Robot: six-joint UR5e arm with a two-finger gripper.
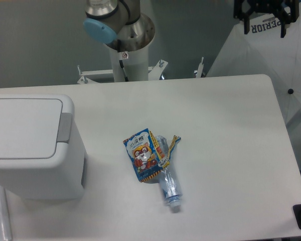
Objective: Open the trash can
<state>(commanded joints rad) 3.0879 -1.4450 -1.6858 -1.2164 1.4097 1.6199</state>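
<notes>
Trash can (32, 145) white, boxy, lid apparently shut, grey tab (64, 127).

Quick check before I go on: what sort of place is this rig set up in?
Most likely a robotics lab or test bench, not a home. The arm's base is mounted behind a bare white table, the gripper hangs at top right, and the props look staged: a white trash can and a crushed bottle.

White boxy trash can (32, 145) sits at table's left, lid shut.
</notes>
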